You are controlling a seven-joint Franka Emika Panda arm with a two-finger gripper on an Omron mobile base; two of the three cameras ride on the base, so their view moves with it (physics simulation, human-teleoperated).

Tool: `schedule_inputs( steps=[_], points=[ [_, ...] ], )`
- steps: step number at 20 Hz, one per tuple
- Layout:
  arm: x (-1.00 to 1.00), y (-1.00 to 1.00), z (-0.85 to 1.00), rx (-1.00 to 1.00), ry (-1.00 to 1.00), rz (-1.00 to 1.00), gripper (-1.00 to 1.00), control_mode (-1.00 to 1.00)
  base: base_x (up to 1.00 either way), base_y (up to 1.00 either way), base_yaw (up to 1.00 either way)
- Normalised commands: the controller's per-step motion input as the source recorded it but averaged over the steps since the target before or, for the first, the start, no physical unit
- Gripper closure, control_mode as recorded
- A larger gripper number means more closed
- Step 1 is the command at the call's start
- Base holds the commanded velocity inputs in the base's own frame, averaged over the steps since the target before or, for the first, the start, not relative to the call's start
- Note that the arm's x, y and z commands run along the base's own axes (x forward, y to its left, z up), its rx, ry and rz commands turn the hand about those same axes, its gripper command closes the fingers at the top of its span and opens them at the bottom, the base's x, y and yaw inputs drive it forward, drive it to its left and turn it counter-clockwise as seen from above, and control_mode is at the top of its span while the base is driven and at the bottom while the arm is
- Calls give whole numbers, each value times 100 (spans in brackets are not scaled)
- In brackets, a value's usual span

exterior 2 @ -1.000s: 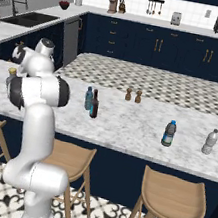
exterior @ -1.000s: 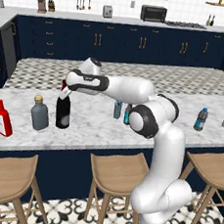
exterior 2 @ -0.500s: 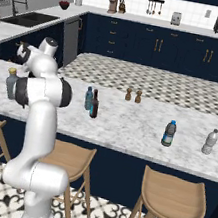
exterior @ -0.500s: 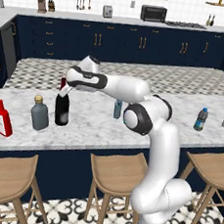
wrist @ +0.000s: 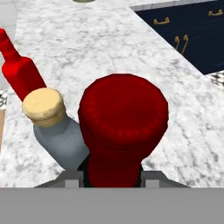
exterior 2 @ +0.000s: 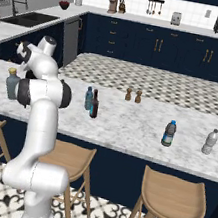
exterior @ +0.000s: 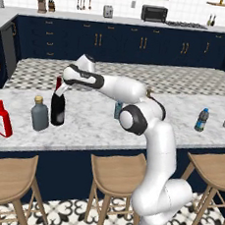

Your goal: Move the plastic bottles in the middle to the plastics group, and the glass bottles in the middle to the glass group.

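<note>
Marble kitchen table (exterior: 98,127): the end effector (exterior: 59,86) is pinching the wine bottle (exterior: 58,109) by its red neck, right beside the squat grey bottle (exterior: 39,115). Probably just needs letting go next.

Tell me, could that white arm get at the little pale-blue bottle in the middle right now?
Probably not yet. Its end effector is shut on the wine bottle, beside the squat grey bottle. The pale-blue bottle stands unobstructed beside the brown-necked bottle.
</note>
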Motion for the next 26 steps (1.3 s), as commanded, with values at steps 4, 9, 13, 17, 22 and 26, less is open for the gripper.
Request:
schedule_inputs(
  steps=[4,9,13,17,22,26],
  points=[
    [10,1,-3,0,-2,0,100,-100,0,0,0],
    [4,0,-5,0,0,0,100,-100,0,0,0],
    [0,5,-30,0,0,0,100,-100,0,0,0],
    [0,1,-25,-2,0,0,100,-100,0,0,0],
    [0,1,-8,-1,0,0,100,-100,0,0,0],
    [0,0,0,0,0,0,-100,-100,0,0,0]
  ],
)
